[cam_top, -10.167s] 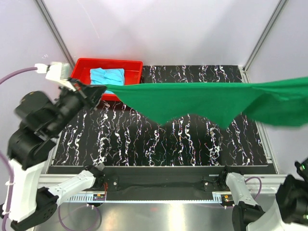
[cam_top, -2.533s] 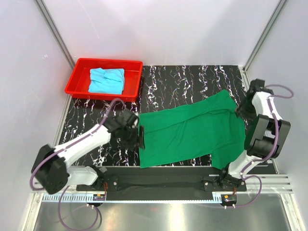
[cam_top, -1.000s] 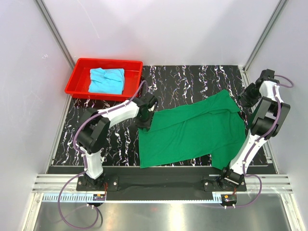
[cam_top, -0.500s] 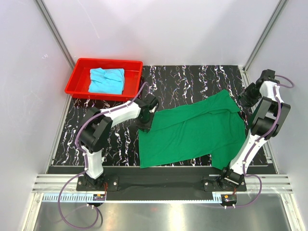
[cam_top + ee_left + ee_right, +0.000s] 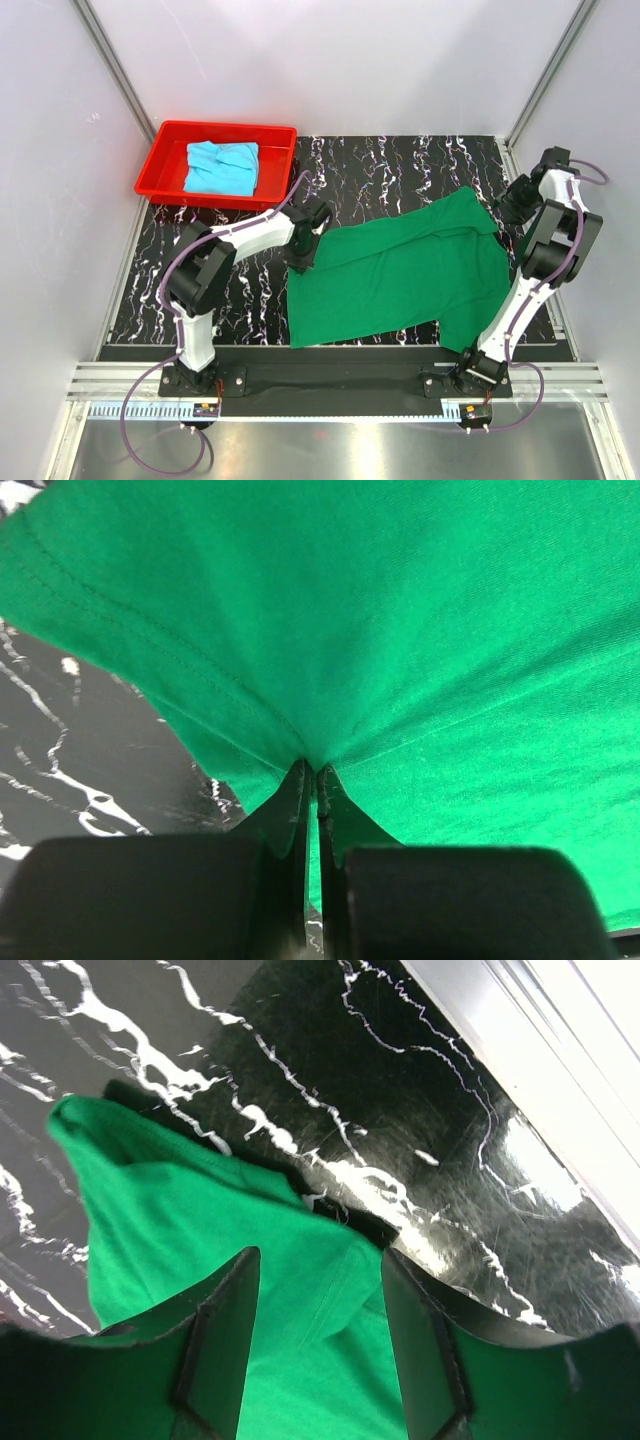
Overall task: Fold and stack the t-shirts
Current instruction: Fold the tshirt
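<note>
Cloth of green t-shirt (image 5: 400, 275) is judged soft, light, limp; best taken at edges. One edge is pinched by left gripper (image 5: 315, 780); right gripper (image 5: 315, 1330) jaws are spread above a corner.

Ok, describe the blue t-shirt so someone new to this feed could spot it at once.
Start at the black, white-veined table mat; at its far left corner sits a red plastic tray. The light cyan-blue cloth t-shirt lies in a compact heap inside that tray. Its only neighbour, the dark green cloth t-shirt, is spread flat on the mat.
</note>
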Controlling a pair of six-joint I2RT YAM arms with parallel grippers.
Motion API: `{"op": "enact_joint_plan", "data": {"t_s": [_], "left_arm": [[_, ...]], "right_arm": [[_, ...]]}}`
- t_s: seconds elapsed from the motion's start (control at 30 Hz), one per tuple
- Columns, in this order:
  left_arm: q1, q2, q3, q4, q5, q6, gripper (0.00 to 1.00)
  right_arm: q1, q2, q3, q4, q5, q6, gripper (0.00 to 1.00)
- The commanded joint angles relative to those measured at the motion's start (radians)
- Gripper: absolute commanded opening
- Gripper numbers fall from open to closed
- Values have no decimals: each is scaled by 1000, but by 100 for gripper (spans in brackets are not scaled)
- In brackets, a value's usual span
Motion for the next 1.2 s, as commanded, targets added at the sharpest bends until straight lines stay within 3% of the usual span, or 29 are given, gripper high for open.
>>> {"op": "enact_joint_plan", "data": {"t_s": [0.0, 0.03, 0.1, 0.13, 0.33, 0.5, 0.73, 0.9, 1.17], "left_arm": [[1, -25, 65, -37, -67, 28, 0], [2, -30, 72, -43, -69, 28, 0], [2, -28, 98, -59, -66, 26, 0], [2, -27, 106, -60, -61, 23, 0], [2, -8, 117, -52, -30, 12, 2], [2, 6, 111, -51, -12, 6, 13], [1, 3, 66, -56, -18, -18, 16], [2, 10, 62, -51, -21, -14, 26], [2, 12, 77, -54, -47, -3, 8]], "right_arm": [[-11, 42, 52, -13, -5, -3, 56], [-13, 50, 58, -11, -12, -3, 53], [-16, 73, 79, -16, -57, -8, 37], [-16, 81, 87, -25, -57, -8, 36], [-30, 93, 81, -56, -13, -31, 45], [-33, 82, 46, -51, 6, -37, 46], [-34, 73, 29, -40, -12, -31, 46], [-34, 68, 12, -42, -16, -34, 47], [-34, 55, -20, -43, -14, -42, 47]]}}
